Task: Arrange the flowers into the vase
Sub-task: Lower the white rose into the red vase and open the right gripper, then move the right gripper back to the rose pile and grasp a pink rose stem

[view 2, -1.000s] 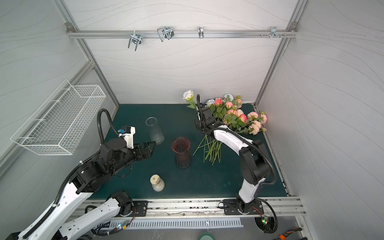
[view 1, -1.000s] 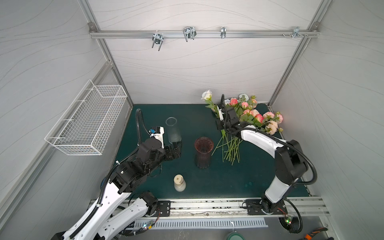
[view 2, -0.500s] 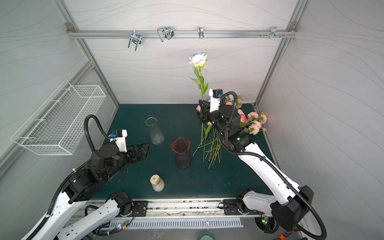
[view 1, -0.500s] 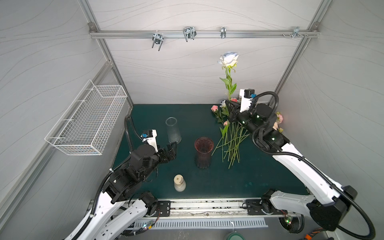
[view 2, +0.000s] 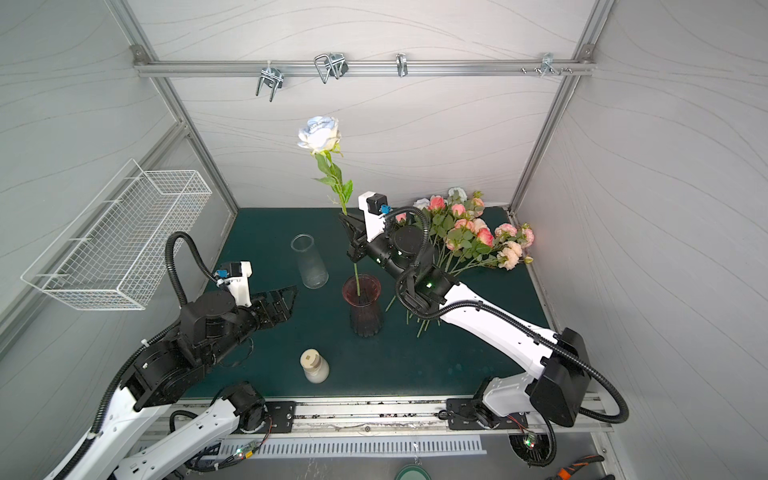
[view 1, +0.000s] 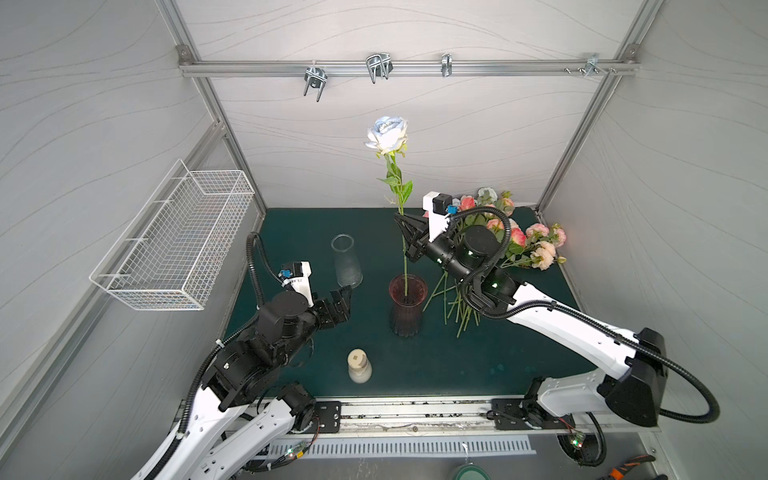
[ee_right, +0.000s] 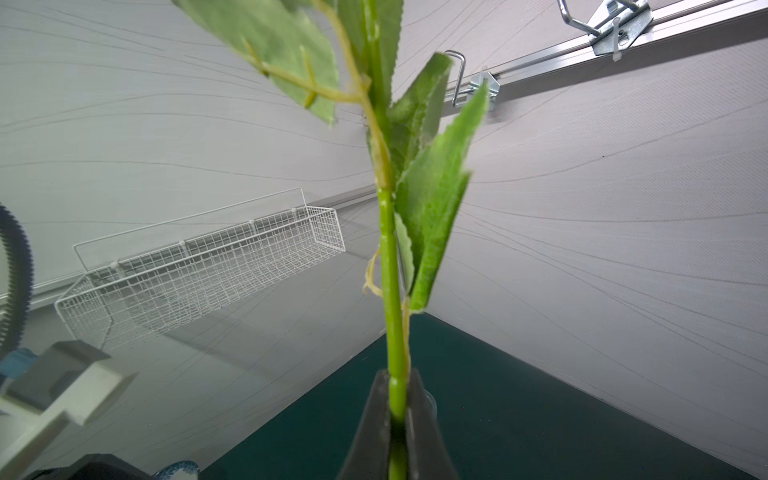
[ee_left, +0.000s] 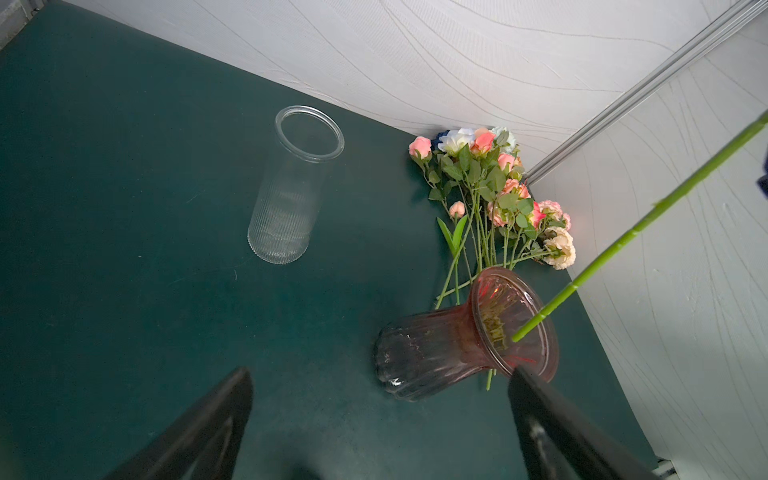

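Right wrist view caught only the right gripper (ee_right: 397,388) clenched on the green stem of the pale blue rose (ee_right: 390,291); the left wrist view instead showed the stem's tip inside the mouth of the red vase (ee_left: 432,357). In both top views the left gripper (view 1: 344,305) hung spread and empty beside the vase, with the other flowers (view 1: 528,245) heaped rear-right. Half a second earlier the rose had stood by that heap, clear of the vase.

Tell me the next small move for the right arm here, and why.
Probably lower the right end effector straight down. It is shut on the stem of the pale rose, whose lower end is just inside the mouth of the red vase, so the rose would likely tip out if released now.
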`<state>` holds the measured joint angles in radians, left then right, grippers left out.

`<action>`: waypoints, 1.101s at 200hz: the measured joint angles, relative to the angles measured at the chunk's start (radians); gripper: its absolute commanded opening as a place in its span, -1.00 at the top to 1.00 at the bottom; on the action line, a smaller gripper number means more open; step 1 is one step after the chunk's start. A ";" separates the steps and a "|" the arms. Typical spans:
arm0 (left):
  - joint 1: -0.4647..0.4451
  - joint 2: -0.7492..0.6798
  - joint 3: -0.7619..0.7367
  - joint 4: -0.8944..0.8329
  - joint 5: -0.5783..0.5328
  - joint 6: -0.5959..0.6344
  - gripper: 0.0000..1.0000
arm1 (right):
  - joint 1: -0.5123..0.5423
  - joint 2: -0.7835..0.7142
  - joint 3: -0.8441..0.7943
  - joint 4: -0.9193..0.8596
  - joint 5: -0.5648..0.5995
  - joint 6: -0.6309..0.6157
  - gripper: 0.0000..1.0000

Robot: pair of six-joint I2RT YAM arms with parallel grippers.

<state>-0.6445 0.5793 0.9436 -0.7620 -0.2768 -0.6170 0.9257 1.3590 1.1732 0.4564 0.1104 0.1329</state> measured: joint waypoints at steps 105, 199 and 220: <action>0.000 0.028 0.003 0.018 0.070 0.012 -0.98 | 0.014 -0.140 -0.238 -0.104 0.087 0.085 -0.14; 0.000 0.057 0.029 0.010 0.097 0.020 -0.97 | -0.327 -0.345 -0.234 -0.618 0.119 0.424 -0.04; 0.000 0.057 0.029 0.010 0.097 0.019 -0.97 | -0.470 -0.246 -0.259 -0.697 0.096 0.487 -0.03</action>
<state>-0.6445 0.6361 0.9726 -0.7517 -0.1799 -0.5976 0.4553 1.1126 0.9138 -0.2409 0.2062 0.6201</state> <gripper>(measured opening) 0.987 0.522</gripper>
